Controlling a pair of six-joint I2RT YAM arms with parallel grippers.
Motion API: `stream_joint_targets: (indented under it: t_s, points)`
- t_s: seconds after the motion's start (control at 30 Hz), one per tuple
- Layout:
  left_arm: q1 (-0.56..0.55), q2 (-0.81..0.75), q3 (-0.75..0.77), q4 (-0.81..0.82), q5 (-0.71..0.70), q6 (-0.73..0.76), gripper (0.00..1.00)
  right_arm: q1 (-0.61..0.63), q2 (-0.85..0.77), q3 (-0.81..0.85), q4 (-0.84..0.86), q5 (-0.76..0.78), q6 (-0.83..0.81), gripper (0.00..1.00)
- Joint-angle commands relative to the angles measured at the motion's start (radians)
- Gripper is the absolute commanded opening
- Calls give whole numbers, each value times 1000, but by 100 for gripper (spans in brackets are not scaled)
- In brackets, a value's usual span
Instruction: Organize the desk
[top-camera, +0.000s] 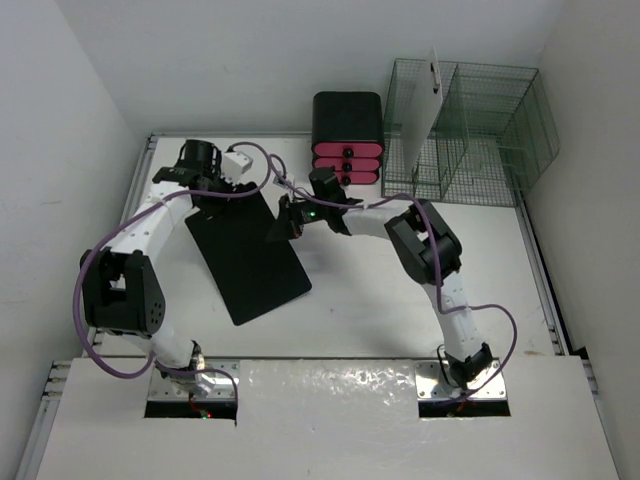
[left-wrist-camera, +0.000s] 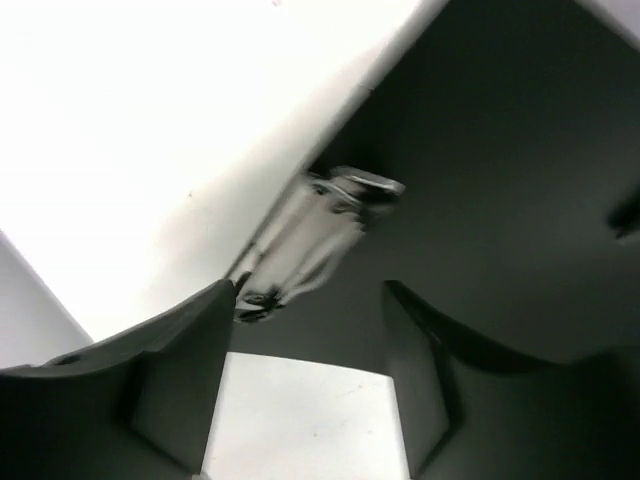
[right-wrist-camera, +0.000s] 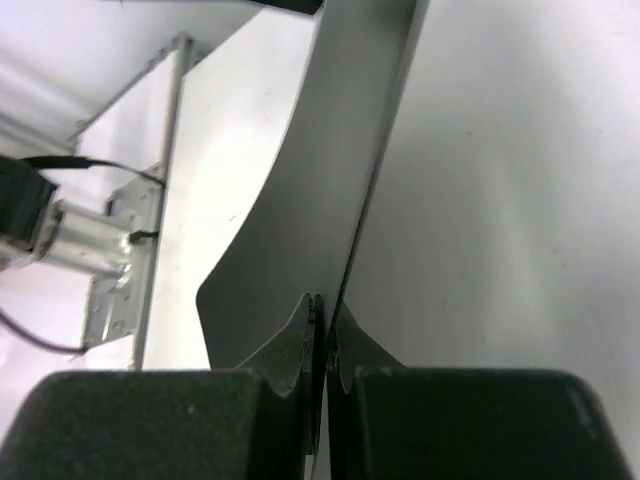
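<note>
The white desk (top-camera: 400, 300) carries a black clipboard (top-camera: 245, 265) lying at an angle left of centre. My right gripper (top-camera: 287, 222) is shut on the clipboard's right edge about midway along; in the right wrist view the fingertips (right-wrist-camera: 300, 325) pinch the thin board (right-wrist-camera: 300, 200), which shows edge-on and raised off the desk there. My left gripper (top-camera: 213, 183) is open at the clipboard's far end. In the left wrist view its gripper (left-wrist-camera: 308, 295) hangs over the black board (left-wrist-camera: 500, 150) beside the metal clip (left-wrist-camera: 325, 225), holding nothing, with white desk (left-wrist-camera: 150, 120) around.
A black-and-pink drawer unit (top-camera: 347, 140) stands at the back centre. A green wire rack (top-camera: 480, 130) with an upright white sheet (top-camera: 432, 100) stands at the back right. Thin metal rails (top-camera: 545, 290) run along the desk's edges.
</note>
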Motion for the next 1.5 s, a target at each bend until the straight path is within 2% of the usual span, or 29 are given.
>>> stream_joint_targets:
  t_s: [0.0,0.17,0.3,0.4,0.53,0.77,0.87,1.0,1.17,1.33,1.47]
  points:
    - [-5,-57,64,55,-44,-38,61,9,-137,-48,118,129,-64,0]
    - [1,-116,64,107,-125,-55,83,6,-229,-126,74,353,-152,0]
    - [41,-154,67,133,-144,-98,91,6,-289,-158,67,575,-168,0]
    - [85,-182,49,165,-140,-120,91,6,-332,-180,110,653,-151,0]
    - [173,-200,6,266,-139,-188,93,4,-416,-172,90,720,-229,0]
    - [202,-199,-40,339,-205,-204,93,-43,-505,0,-29,770,-344,0]
    - [202,-197,-45,340,-205,-198,93,-86,-528,47,-45,773,-328,0]
    - [202,-199,-63,343,-217,-192,93,-161,-596,52,15,775,-262,0]
    - [200,-199,-68,346,-214,-187,93,-192,-608,98,-92,795,-263,0]
    - [202,-194,-53,322,-115,-187,93,-192,-651,-64,-13,787,-233,0]
    - [197,-171,28,256,39,-169,93,-192,-676,-88,-9,769,-219,0]
